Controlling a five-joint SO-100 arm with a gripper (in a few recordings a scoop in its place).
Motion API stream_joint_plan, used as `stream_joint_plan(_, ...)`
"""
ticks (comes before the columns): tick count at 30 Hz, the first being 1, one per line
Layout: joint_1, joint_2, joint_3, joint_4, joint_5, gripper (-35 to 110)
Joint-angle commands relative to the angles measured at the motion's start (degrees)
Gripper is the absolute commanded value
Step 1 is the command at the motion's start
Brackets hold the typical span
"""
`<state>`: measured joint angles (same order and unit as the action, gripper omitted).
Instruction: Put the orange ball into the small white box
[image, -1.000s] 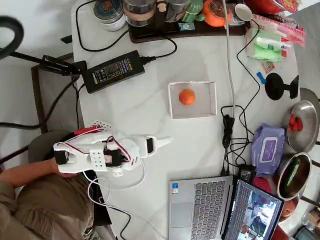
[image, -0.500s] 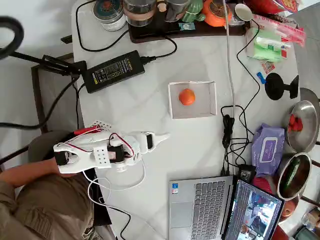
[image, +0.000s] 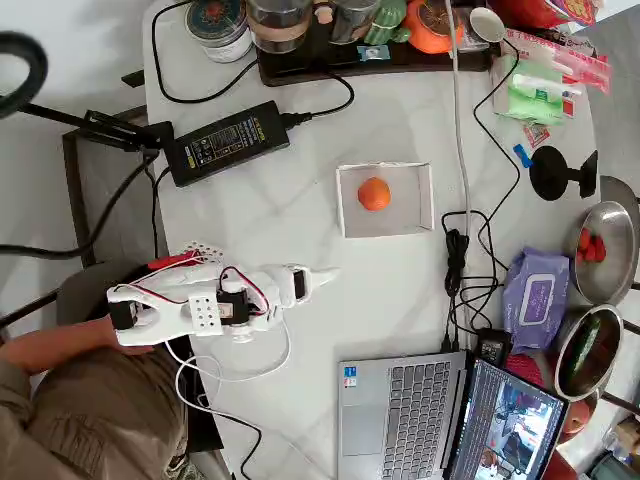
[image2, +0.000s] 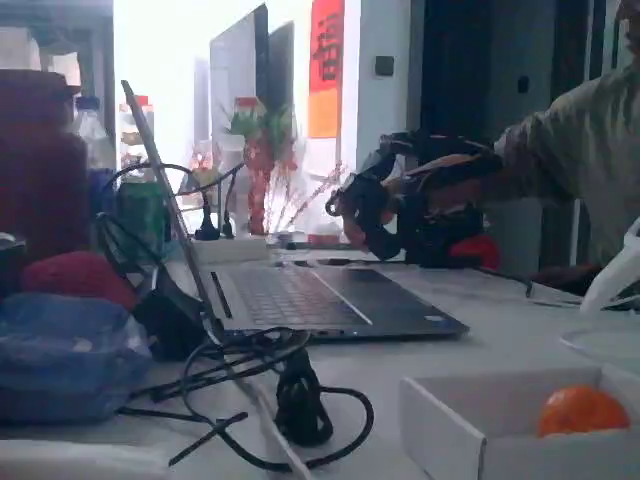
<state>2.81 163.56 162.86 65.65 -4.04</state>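
Arm folded low at the table's left edge, ball sitting in the box.

Overhead view: white arm (image: 190, 308) lies roughly horizontal over the left side of the table (image: 400, 130), base at the left edge, gripper (image: 318, 277) pointing right; its jaws are partly open, overlapping from above, nothing between them. The small white box (image: 386, 199) is near the table's middle, up and right of the gripper tip, well apart from it. The orange ball (image: 374, 193) rests inside the box, slightly left of its centre. In the fixed view the ball (image2: 582, 410) sits low behind the box's (image2: 450, 420) near wall; the white gripper tip (image2: 612, 272) shows at the right edge, above the box.
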Motion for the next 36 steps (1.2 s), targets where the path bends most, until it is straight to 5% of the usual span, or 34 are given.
stream_joint_plan(1, 0.4, 0.8, 0.4, -0.2, -0.6, 22)
stream_joint_plan(8, -0.4, 0.8, 0.4, -0.3, -0.7, -1)
stream_joint_plan(36, 0.3, 0.8, 1.3, -0.2, -0.8, 0)
